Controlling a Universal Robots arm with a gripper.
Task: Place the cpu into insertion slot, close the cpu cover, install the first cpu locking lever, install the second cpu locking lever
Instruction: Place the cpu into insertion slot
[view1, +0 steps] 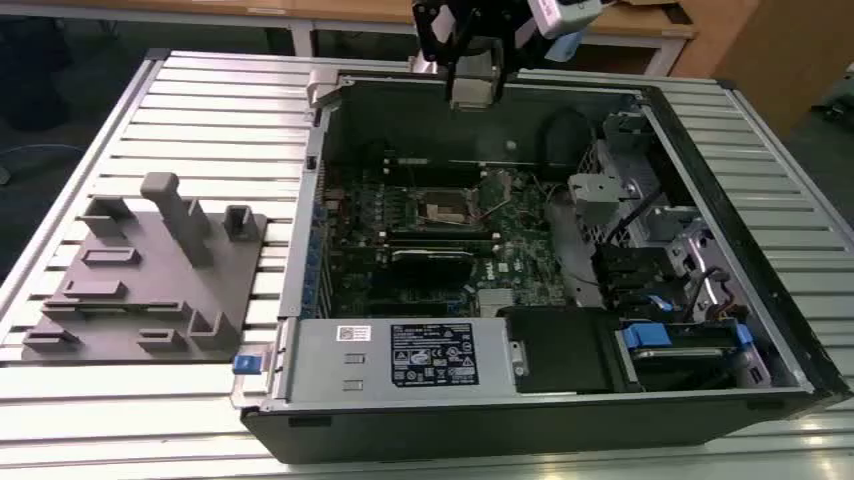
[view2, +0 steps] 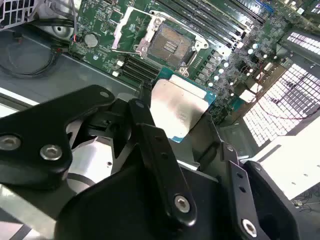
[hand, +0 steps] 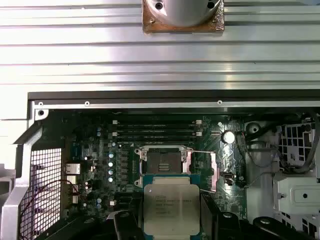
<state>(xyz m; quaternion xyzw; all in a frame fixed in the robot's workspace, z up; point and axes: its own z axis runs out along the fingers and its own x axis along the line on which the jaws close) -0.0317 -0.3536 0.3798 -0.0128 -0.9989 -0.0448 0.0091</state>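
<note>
Cpu (view2: 177, 112) in sight: the small flat square chip with a dull silver-grey metal top is clamped at two opposite edges between the black fingers (view2: 150, 130) of the gripper (view2: 180, 125). In the first wrist view the chip (hand: 167, 207) is seen top-face up, with the gripper (hand: 170, 220) closed on it from both sides.

In the exterior view the gripper (view1: 474, 90) is held high over the far wall of the open black-and-grey computer case (view1: 534, 420), well above the green motherboard (view1: 400, 250). A pale patch at its tip is possibly the chip, though that cannot be made out there.

The insertion slot (view2: 167, 46), a small square socket with a dark gold-brown centre and a silvery rim, is shown bare and apart from the chip; it is also seen in the first wrist view (hand: 164, 162) and mid-board in the exterior view (view1: 445, 210). The cpu cover (view2: 127, 32), a thin silvery square frame with a window, is swung open beside the socket (hand: 212, 170).

The case is set on a grey ribbed metal table (view1: 200, 110), with a grey moulded fixture block (view1: 147, 290) at the exterior view's left.
</note>
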